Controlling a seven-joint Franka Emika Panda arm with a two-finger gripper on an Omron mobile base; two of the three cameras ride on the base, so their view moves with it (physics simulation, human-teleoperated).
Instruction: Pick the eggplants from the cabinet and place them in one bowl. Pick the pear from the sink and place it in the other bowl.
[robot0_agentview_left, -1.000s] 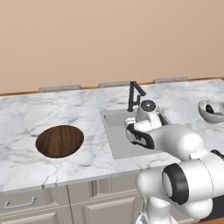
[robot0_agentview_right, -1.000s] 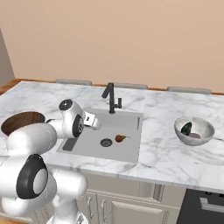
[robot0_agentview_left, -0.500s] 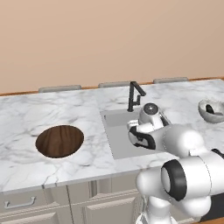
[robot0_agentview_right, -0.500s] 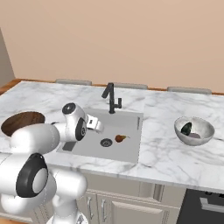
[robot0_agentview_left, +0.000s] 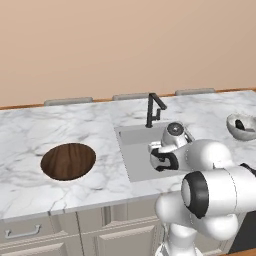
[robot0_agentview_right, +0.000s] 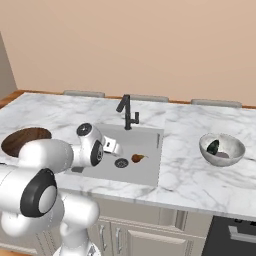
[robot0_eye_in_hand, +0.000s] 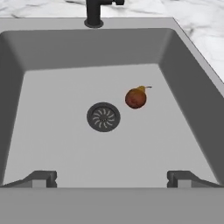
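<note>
Gripper (robot0_eye_in_hand: 111, 179) spread wide above sink (robot0_eye_in_hand: 183, 83), pear (robot0_eye_in_hand: 136, 98) lying just beside drain (robot0_eye_in_hand: 103, 117), faucet (robot0_eye_in_hand: 94, 11) behind.

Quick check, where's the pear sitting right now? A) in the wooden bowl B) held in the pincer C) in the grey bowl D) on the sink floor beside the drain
D: the pear lies on the sink floor just beside the drain, while the open pincer hovers over the basin with nothing between its fingers.
</note>
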